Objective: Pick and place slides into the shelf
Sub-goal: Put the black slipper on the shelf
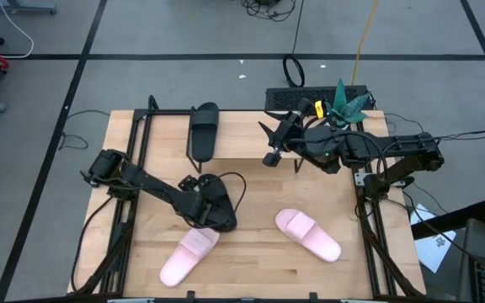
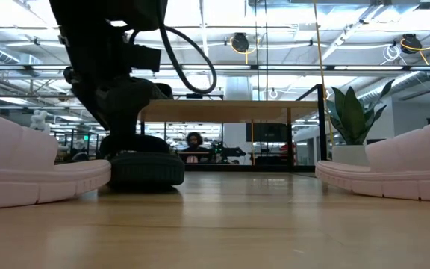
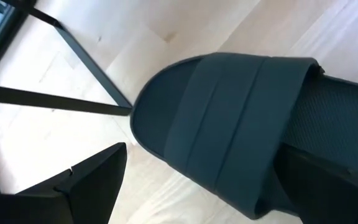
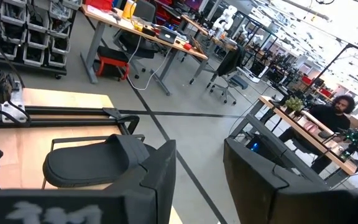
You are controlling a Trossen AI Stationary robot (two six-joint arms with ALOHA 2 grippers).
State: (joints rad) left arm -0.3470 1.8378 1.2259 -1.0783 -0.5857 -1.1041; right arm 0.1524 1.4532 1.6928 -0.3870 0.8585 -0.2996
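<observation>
One black slide (image 1: 217, 206) lies flat on the table, seen from the toe in the left wrist view (image 3: 229, 124). My left gripper (image 1: 202, 204) (image 3: 207, 186) is down over it and open: one finger (image 3: 328, 183) stands over the footbed behind the strap, the other finger (image 3: 86, 186) beside the slide's side edge. A second black slide (image 1: 204, 130) (image 4: 92, 162) rests sole-down on the shelf (image 1: 242, 139). Two pink slides (image 1: 188, 252) (image 1: 308, 234) lie on the near table. My right gripper (image 1: 269, 143) (image 4: 201, 180) hovers open above the shelf's right part. My left gripper comes at the black slide from above, slanting across it, with its fingers either side of the slide's side edge (image 3: 272, 205) just behind the strap. I cannot tell whether either finger touches it. The slide lies flat on the table.
Black metal frame rails (image 1: 133, 168) (image 1: 369, 210) run along the table's left and right sides. A green plant (image 1: 348, 101) and a black device (image 1: 310, 97) stand past the far edge. In the low view the pink slides (image 2: 28, 172) (image 2: 394, 175) flank the black one (image 2: 144, 168); a person (image 2: 193, 142) sits far behind.
</observation>
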